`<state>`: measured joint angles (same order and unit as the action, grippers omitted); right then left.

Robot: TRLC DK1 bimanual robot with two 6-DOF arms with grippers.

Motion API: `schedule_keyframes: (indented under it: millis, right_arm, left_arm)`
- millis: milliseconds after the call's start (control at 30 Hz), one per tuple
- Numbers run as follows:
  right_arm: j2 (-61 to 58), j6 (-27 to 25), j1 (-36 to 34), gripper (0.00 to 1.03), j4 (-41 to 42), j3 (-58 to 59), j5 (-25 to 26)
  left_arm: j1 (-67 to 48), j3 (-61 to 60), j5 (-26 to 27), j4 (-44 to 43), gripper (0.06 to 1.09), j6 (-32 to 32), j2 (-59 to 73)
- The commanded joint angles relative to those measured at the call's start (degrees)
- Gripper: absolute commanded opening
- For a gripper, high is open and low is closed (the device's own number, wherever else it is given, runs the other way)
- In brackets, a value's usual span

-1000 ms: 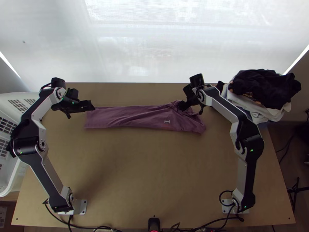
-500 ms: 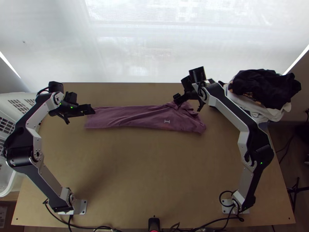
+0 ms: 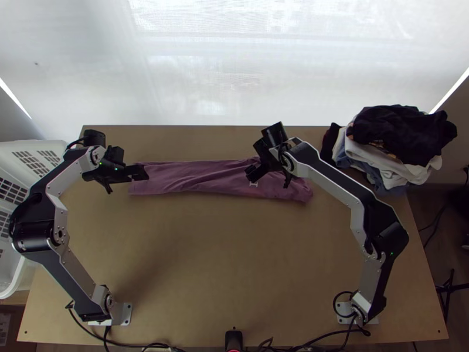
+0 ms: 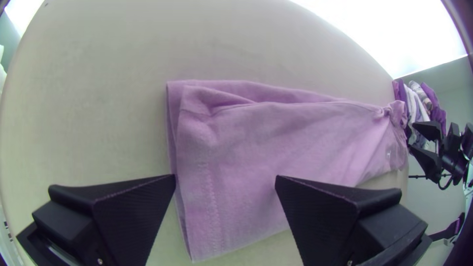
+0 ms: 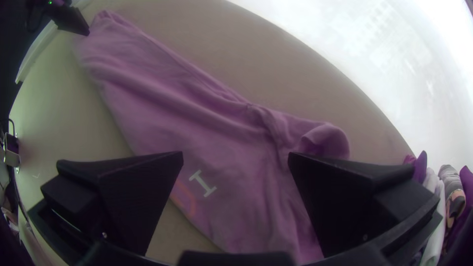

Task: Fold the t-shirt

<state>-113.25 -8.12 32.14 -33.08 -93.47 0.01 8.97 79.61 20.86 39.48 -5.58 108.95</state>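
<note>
In the top view the mauve t-shirt [image 3: 199, 176] lies folded into a long narrow strip across the table, its right end rumpled, with a small white mark near that end. My left gripper [image 3: 144, 172] is over the strip's left end; in the left wrist view the gripper [image 4: 225, 180] stands open above the layered end of the shirt [image 4: 246, 143]. Over the strip's right part is my right gripper [image 3: 253, 172]. The right wrist view has this gripper [image 5: 235, 156] open above the shirt [image 5: 192, 118], nothing between its fingers.
A pile of clothes [image 3: 387, 146] sits at the table's far right corner. The white basket [image 3: 17, 176] stands against the left edge. Cables and a small black device [image 3: 233, 340] lie at the near edge of the wooden table [image 3: 223, 264].
My right gripper has moved left along the shirt from its rumpled right end. The left one has shifted slightly toward the near edge of the table. The shirt looks the same.
</note>
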Motion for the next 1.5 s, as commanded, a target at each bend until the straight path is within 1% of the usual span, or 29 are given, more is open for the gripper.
schedule_keyframes:
  millis: [0,133,167,267,400,567,600,700,867,1067,1367,1467]
  right_arm:
    - [-1.8,-0.93,1.08,0.99,1.7,3.03,0.16]
    - [-3.2,-1.02,0.91,0.99,2.14,3.03,0.16]
    - [-3.47,-1.02,0.91,0.99,2.14,3.03,0.16]
    - [-3.99,-1.02,0.99,0.99,2.49,3.03,0.16]
    - [-4.52,-1.11,0.73,0.99,2.58,2.86,0.16]
    - [-5.4,-1.11,0.03,0.99,3.11,3.3,0.16]
    - [-5.58,-1.11,0.03,0.99,3.11,3.47,0.16]
    - [-6.28,-1.11,0.03,0.99,3.37,4.0,0.16]
    - [-7.6,-1.11,0.03,0.99,3.81,4.26,0.16]
    - [-9.27,-1.11,-0.15,0.99,4.08,4.79,0.16]
    - [-9.62,-1.11,0.03,0.99,4.16,5.4,0.16]
    - [-9.44,-1.11,0.03,0.99,4.08,5.4,0.16]
  left_arm:
    - [-1.77,-0.42,-4.69,-2.57,1.04,-0.39,0.39]
    - [-3.17,0.1,-5.04,-2.66,1.03,-0.39,1.18]
    - [-3.52,0.19,-4.95,-2.31,1.01,-0.39,1.62]
    - [-5.11,0.1,-4.95,-1.43,0.84,-0.83,2.32]
    - [-6.16,0.63,-4.87,-1.43,0.58,-0.74,2.5]
    - [-6.16,0.98,-4.69,-1.25,0.17,-0.74,2.94]
    - [-6.16,0.89,-4.6,-1.34,0.13,-0.83,2.85]
    - [-6.16,1.07,-4.25,-1.34,0.09,-0.83,2.41]
    - [-6.25,3.44,-3.28,0.77,0.09,0.14,0.92]
    - [-6.25,12.14,2.08,7.62,0.09,0.75,0.04]
    - [-9.15,20.49,8.67,10.35,0.09,1.89,-1.54]
    - [-11.96,21.55,9.46,10.09,0.09,1.89,-2.69]
